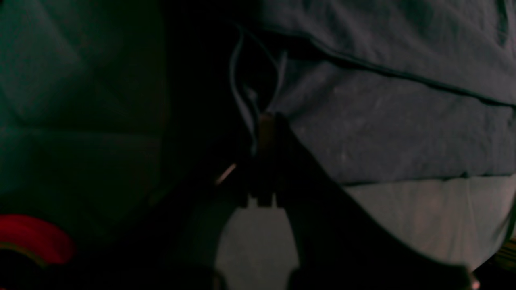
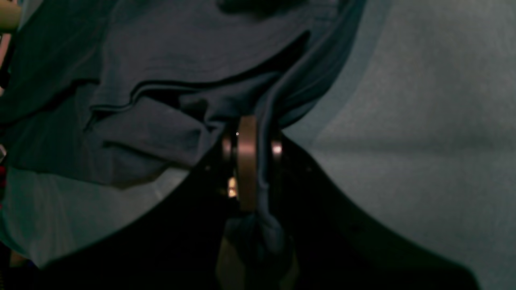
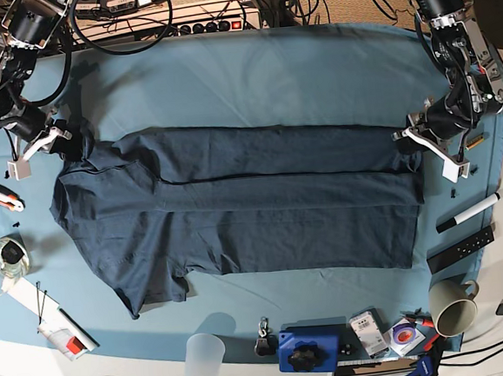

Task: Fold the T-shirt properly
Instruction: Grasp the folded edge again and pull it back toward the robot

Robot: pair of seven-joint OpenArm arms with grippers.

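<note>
A: Navy cotton all across the middle of the desk (image 3: 251, 70) — the T-shirt (image 3: 236, 215) lies lengthwise on the teal cloth, its far long edge already turned in on itself as a band. A sleeve sticks out toward the near left corner.

B: And the hands?

A: One at each end of that far band. The right hand (image 2: 252, 137) is pinched on a bunch of shirt; in its wrist view the fabric runs right between the pads and gathers below them. The left hand (image 1: 268, 121) has its jaws drawn together at the shirt's edge by the right end of the desk. That view is dark, so I can't tell for sure how much cloth it has, though the hem lies right against the tips.

B: So which step?

A: My guess: gripping both ends of the far edge for the next lengthwise fold. The near half is flat and unfolded, with the sleeve loose.

B: What does the next move want?

A: Both hands lifting together, at the same height, keeping the edge taut between them, then carrying it toward the near edge and laying it down level. If the left grip is thin, that end could slip and the fold would skew. The marker (image 3: 468, 212) and mug (image 3: 452, 306) near the right corner sit clear of the path, I'd say.
</note>
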